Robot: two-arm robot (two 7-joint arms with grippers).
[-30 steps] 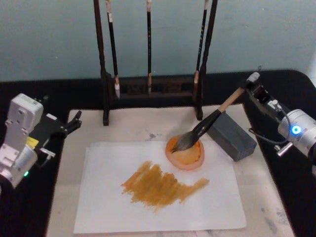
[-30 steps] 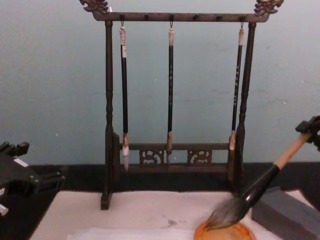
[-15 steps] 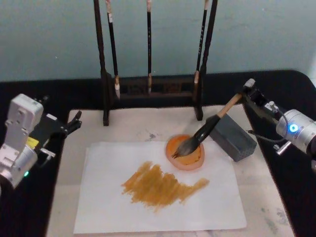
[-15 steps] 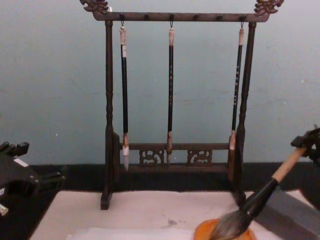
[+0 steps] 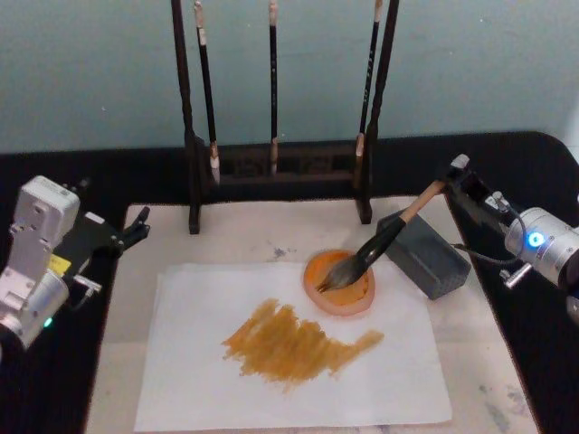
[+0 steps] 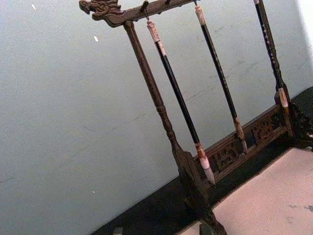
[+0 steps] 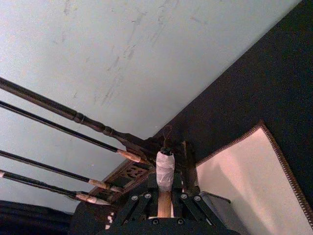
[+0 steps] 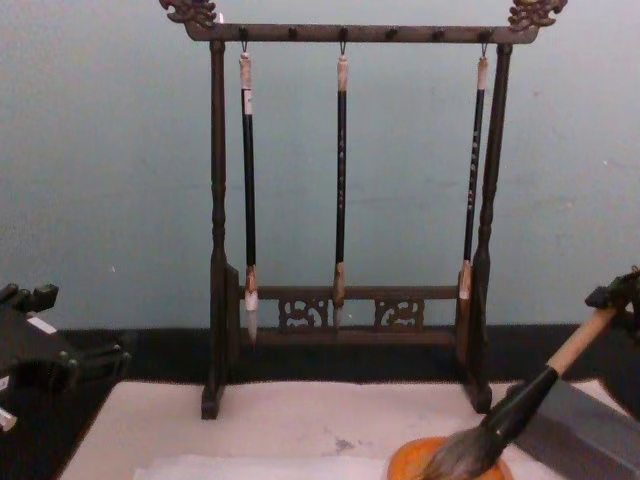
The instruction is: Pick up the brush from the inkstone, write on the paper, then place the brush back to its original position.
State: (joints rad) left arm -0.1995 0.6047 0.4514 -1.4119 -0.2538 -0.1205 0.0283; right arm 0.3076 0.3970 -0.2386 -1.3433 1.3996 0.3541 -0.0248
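1. Head view: the brush [image 5: 387,237] is gripped at its pale handle end by the right gripper [image 5: 452,177], which is clamped on it above the right edge of the mat [image 5: 244,231]. The brush is tilted, its tuft lowered into the inkstone [image 5: 355,300]. The inkstone is set on the far right corner of the paper [image 5: 199,362], right of the mat's middle. A patch of ochre strokes [image 5: 294,344] is seen at the middle of the paper. A grey block [image 5: 427,260] lies just beside the inkstone, toward the mat's right edge. The rack [image 5: 276,167] is stood along the far edge with three thin brushes [image 5: 272,81] hung from it. The left gripper [image 5: 136,223] is held off the mat's left edge, well apart from the brush; it is wide open.

2. Left wrist view: the rack [image 6: 156,98], the thin brushes [image 6: 178,95] and a part of the mat [image 6: 274,196] are shown.

3. Right wrist view: the wrapped handle end of the brush [image 7: 165,169] is seen pinched between the two sides of the right gripper [image 7: 165,206].

4. Chest view: the brush [image 8: 520,405] is slanted down from the right gripper [image 8: 620,296] at the right, and its tuft is laid in the inkstone [image 8: 405,460]. The grey block [image 8: 585,430] is seen behind it.
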